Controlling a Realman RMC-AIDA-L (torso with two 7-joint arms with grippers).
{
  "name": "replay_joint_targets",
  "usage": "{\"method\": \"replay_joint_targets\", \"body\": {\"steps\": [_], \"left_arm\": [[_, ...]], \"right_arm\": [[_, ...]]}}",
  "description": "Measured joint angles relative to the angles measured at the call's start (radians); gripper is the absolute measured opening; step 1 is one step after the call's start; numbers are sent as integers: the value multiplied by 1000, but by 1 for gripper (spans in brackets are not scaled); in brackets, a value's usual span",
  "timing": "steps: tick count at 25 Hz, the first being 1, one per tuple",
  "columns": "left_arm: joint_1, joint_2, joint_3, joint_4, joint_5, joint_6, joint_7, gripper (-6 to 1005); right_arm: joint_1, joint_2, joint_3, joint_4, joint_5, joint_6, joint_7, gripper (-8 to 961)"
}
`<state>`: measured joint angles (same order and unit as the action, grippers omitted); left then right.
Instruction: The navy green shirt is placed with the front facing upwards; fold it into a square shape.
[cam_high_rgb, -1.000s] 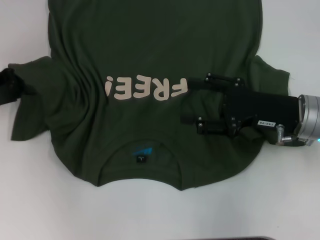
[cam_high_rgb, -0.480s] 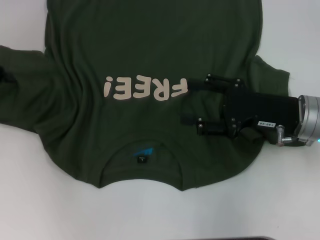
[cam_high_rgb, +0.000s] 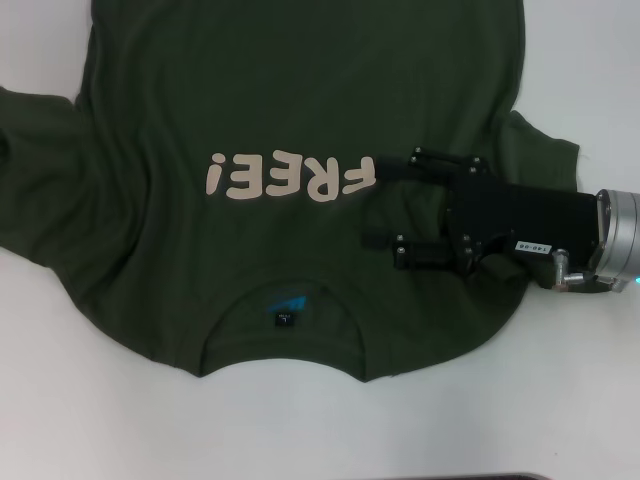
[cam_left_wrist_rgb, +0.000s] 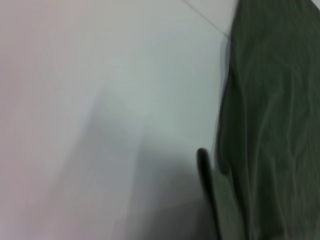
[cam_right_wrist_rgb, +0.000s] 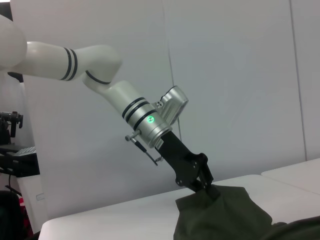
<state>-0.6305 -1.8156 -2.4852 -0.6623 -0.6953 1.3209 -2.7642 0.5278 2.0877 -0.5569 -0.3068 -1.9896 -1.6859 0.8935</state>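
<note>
The navy green shirt (cam_high_rgb: 300, 90) lies front up on the white table (cam_high_rgb: 100, 420), collar toward me, with cream "FREE!" lettering (cam_high_rgb: 290, 178) and a blue label (cam_high_rgb: 285, 303) in the collar. My right gripper (cam_high_rgb: 372, 200) hovers open above the shirt's chest, beside the lettering. The left sleeve reaches past the head view's left edge. My left gripper (cam_right_wrist_rgb: 207, 187) is outside the head view; the right wrist view shows it pinching the raised sleeve cloth (cam_right_wrist_rgb: 225, 215). The left wrist view shows one dark fingertip (cam_left_wrist_rgb: 202, 160) against the green cloth (cam_left_wrist_rgb: 275, 125).
Bare white tabletop lies in front of the collar and at both sides of the shirt. A plain grey wall stands behind the table in the right wrist view, with dark equipment (cam_right_wrist_rgb: 12, 160) at its edge.
The left sleeve, bunched inward a second ago, has been drawn out flat to the left. The left gripper has left the head view. The right gripper has stayed put.
</note>
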Motion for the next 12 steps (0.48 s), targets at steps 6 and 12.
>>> {"method": "replay_joint_targets", "body": {"steps": [6, 12], "left_arm": [[-3, 3, 2, -31, 13, 8, -11, 4], [-10, 4, -4, -53, 60, 11, -32, 4]], "right_arm": [[1, 0, 0, 0, 0, 0, 0, 823], [2, 0, 0, 0, 0, 0, 1, 823]]}}
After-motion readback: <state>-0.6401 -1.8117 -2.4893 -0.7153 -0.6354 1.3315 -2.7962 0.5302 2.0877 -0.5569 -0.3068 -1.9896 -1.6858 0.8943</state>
